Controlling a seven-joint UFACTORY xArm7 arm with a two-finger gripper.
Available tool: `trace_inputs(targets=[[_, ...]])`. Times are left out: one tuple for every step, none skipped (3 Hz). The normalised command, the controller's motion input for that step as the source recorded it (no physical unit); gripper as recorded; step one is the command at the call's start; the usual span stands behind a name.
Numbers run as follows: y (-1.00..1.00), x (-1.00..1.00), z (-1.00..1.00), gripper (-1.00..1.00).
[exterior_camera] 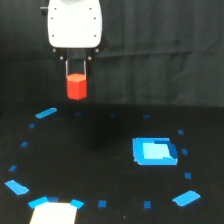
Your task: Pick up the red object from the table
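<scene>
My tool (76,75) hung at about eleven o'clock in the exterior view, beneath its white housing (74,23), with its two thin dark fingers (67,67) pointing straight down. Those fingers were pinched on the red object (77,86), one on each flank of its upper part, while most of the stubby orange-red body showed below the fingertips. The block sat upright in my grip, its lighter top face visible between the fingers, and it was raised clear of the worktop (100,145), with dark backdrop behind it. Well apart from it, at about four o'clock, a bright blue square patch (154,151) lay flat on the black surface. Small blue tape marks ringed the middle of the worktop: a slanted strip (46,113) at about ten o'clock just below my load, a larger piece (17,187) at eight o'clock, and another (186,198) at five o'clock. At seven o'clock, on the bottom edge, a pale white rectangle (54,212) sat with blue tape at its upper corners; I could not tell what it was.
</scene>
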Motion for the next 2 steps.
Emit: trace_inputs(targets=[[0.01,-0.11,0.63,-1.00],[0.23,-0.10,0.75,-0.99]])
